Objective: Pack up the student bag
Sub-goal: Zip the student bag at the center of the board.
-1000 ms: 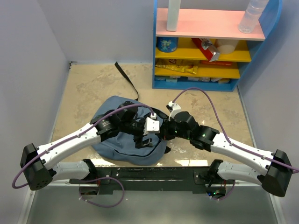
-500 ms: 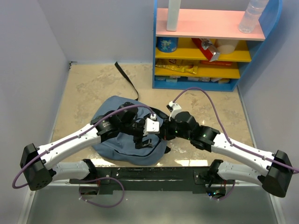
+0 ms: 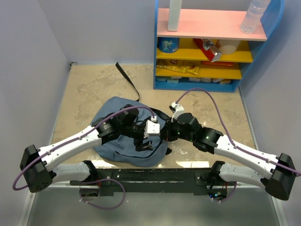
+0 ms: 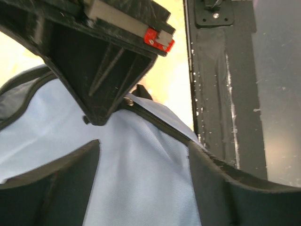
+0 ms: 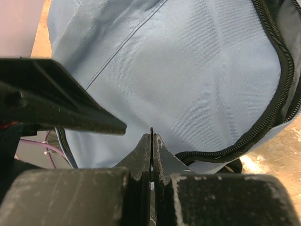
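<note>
Bench [image 3: 84, 89] with shelf [image 3: 155, 56] at 1 o'clock. Bag [image 3: 113, 141] lies slumped at 7 o'clock of bench centre. Left fingers [image 4: 108, 70] spread apart over its fabric; right fingers [image 5: 143, 155] clenched together beside its zipper [image 5: 277, 94].

Count, all placed from the shelf unit [image 3: 209, 23]:
- shelf unit: 1, three tiers
- top tier: 1 clear bottle [image 3: 254, 16], 1 white cylinder [image 3: 174, 15]
- middle tier: 1 blue tub [image 3: 168, 44]
- to its left: 1 black strap [image 3: 128, 81]
- in front, leftward: 1 student bag [image 3: 123, 151]
- robot arms: 2
- purple cables: 2
</note>
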Robot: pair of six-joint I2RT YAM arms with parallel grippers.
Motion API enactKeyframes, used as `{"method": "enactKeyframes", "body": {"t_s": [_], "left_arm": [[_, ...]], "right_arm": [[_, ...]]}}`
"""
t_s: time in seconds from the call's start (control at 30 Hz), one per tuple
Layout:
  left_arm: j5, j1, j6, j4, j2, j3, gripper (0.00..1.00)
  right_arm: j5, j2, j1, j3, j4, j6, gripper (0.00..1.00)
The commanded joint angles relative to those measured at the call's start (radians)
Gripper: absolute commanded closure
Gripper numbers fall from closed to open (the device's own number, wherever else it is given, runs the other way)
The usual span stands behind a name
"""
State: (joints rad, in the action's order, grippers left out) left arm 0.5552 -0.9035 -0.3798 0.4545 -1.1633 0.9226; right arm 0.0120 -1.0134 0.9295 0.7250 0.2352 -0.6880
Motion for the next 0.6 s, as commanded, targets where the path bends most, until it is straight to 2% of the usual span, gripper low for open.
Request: {"method": "enactKeyframes", "body": {"t_s": [0.0,0.07,0.13,0.57], "left_arm": [[0.066,-0.001,0.05,-0.033,0.034,-0.022,0.28],[0.077,-0.009,0.042,-0.021,0.036,-0.031,0.35],[0.084,-0.023,0.036,-0.008,0.036,-0.037,0.37],[0.065,-0.074,0.088,-0.059,-0.001,-0.085,0.23]], "right_arm": [[0.06,0.045,0.005,0.044,-0.005,0.015,1.0],[0.078,0.047,0.005,0.047,0.003,0.021,1.0],[0.089,0.047,0.005,0.056,0.009,0.027,1.0],[0.08,0.038,0.005,0.077,0.016,0.028,1.0]]}}
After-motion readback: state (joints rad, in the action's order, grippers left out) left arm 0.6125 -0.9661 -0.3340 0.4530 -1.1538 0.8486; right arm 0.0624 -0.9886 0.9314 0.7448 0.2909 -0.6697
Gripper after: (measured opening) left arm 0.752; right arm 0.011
